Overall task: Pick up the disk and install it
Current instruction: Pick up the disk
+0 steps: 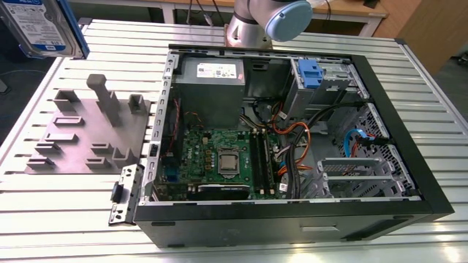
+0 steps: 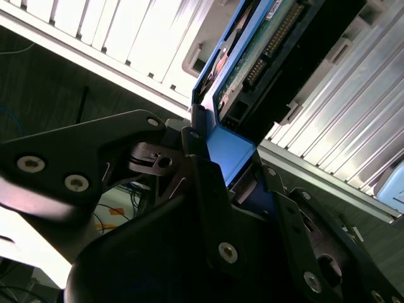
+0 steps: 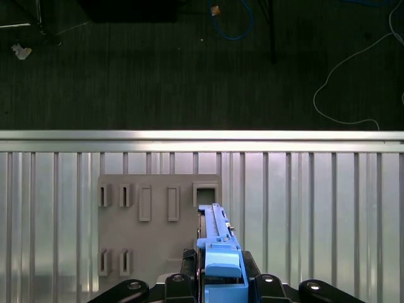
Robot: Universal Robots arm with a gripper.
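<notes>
Gripper (image 2: 230, 158) tight on both sides of the disk (image 2: 252, 63).

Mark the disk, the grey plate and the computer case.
disk (image 1: 40, 24), exterior view, on its labelled face.
grey plate (image 1: 86, 130), exterior view, on a bare patch between its raised blocks.
computer case (image 1: 278, 222), exterior view, on its black outer wall.
</notes>
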